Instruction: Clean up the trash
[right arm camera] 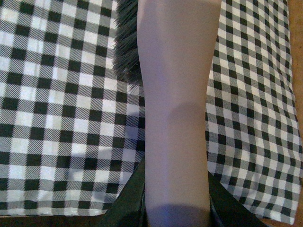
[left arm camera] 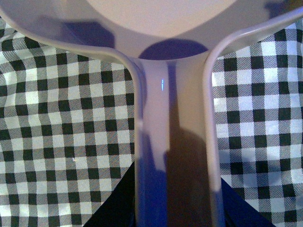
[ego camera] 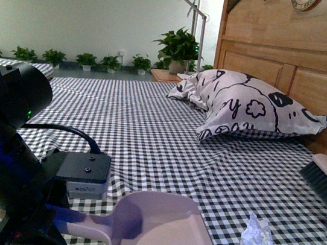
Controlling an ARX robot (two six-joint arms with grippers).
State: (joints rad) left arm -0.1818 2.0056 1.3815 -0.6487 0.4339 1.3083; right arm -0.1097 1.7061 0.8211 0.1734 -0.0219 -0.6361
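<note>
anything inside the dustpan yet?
Nothing visible in the dustpan: its tray looks bare in front and left wrist views. The crumpled paper still lies on the checkered sheet beside it. The pan's near edge is cut off by the frame.

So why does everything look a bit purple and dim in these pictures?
Front view: the dustpan and left arm carry a violet cast, the far wall reads greenish. Left wrist view: a dark shadow falls down the dustpan handle. Right wrist view: the brush looks soft, while the checked sheet stays sharp.
</note>
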